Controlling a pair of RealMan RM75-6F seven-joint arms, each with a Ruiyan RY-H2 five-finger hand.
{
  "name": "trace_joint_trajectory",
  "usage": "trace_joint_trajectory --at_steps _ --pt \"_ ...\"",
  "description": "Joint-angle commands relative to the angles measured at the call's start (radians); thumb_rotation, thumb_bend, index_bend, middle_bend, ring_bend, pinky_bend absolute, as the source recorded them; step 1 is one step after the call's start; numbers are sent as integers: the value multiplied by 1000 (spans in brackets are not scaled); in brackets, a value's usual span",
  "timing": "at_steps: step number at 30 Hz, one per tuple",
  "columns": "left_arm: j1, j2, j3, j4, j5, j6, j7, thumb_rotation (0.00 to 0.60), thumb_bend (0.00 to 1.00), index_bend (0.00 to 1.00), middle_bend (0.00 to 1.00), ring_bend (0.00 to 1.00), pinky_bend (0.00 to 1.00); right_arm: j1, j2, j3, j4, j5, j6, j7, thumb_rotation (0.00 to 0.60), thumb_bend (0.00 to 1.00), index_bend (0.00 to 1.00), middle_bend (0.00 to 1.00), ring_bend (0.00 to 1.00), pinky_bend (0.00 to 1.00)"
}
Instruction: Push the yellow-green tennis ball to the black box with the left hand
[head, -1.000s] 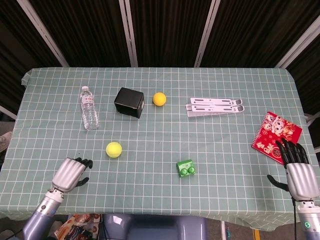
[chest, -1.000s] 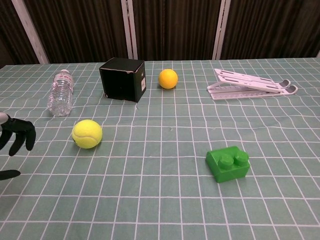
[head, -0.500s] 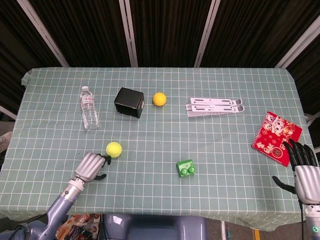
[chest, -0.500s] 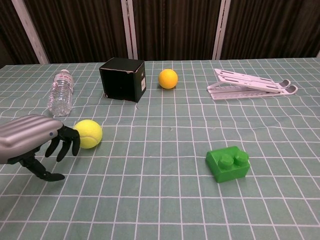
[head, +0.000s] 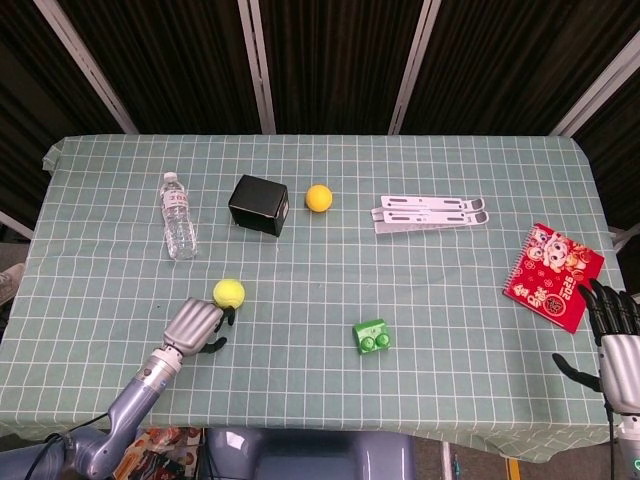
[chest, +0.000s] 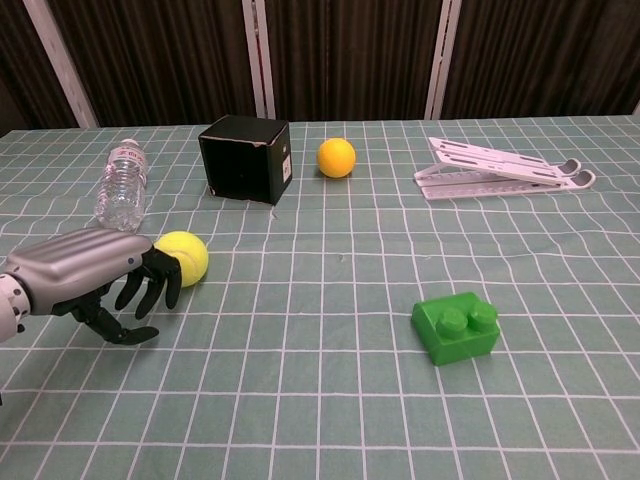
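- The left hand (chest: 95, 272) is sitting low over the surface (head: 430, 330) at the near left, fingers (chest: 155, 285) curled downward and slightly apart, holding nothing; their tips are touching or just short of the near-left side of the yellow-green tennis ball (chest: 184, 256).
- The ball is lying on the surface just far and right of that hand, so the hand is sitting behind it for a push away from the robot.
- The black box (head: 259, 204) is standing farther back and a little right of the ball, with open cloth lying between them; in the head view the line from hand through ball is pointing roughly toward the box, but passing right of it.
- My judgement: the push is needing a far, slightly rightward drive, with contact kept on the ball's near-left side so it is not rolling off toward the water bottle (head: 177, 215), which is lying to the box's left.
- The right hand (head: 618, 340) is hovering at the near right edge, fingers spread and empty, well apart from the ball; the left hand is far nearer.
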Motion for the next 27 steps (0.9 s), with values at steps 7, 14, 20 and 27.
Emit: trace_joint_trajectory --at_steps 7,14,20,27 --pt "-42 -10 -29 15 -45 -23 -4 600 268 496 612 605 836 -5 1 -1 -1 -10 11 -2 600 208 0 0 0 0" --pt "-90 -14 -66 28 -123 -71 10 600 267 487 599 597 823 -11 3 1 1 -14 25 9 600 208 0 0 0 0" --pt "-121 -28 -91 54 -170 -75 23 600 267 481 587 583 791 -15 6 2 2 -14 31 19 600 209 0 0 0 0" --pt "-161 -43 -106 120 -243 -111 46 600 267 481 586 579 782 -22 8 2 3 -17 42 27 600 209 0 0 0 0"
